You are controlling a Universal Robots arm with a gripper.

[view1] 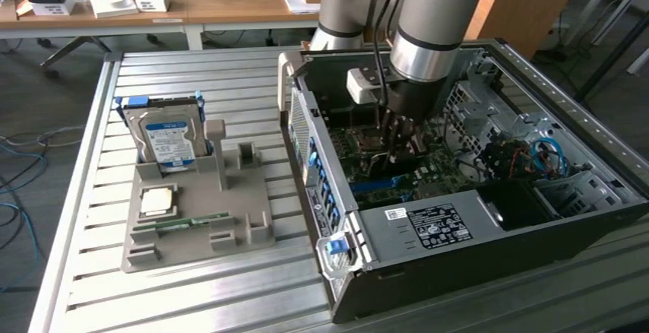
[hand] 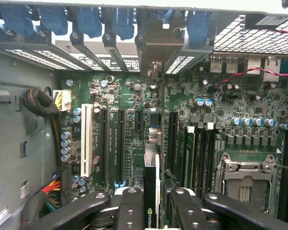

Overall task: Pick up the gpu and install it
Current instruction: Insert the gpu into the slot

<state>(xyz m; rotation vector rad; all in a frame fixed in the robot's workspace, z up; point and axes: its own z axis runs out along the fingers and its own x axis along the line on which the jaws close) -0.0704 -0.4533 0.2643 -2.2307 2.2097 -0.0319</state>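
One gpu [hand: 150, 175] gripped by one hand [hand: 151, 203].

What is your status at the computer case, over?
Status: gripper shut on the gpu, inside the open computer case. That gpu stands on edge above the motherboard slots; seated or not, cannot tell. Nothing seen blocking its slot.

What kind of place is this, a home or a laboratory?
Probably a robotics laboratory: a robot arm reaches into an open computer case on a slatted metal table, with cluttered desks behind.
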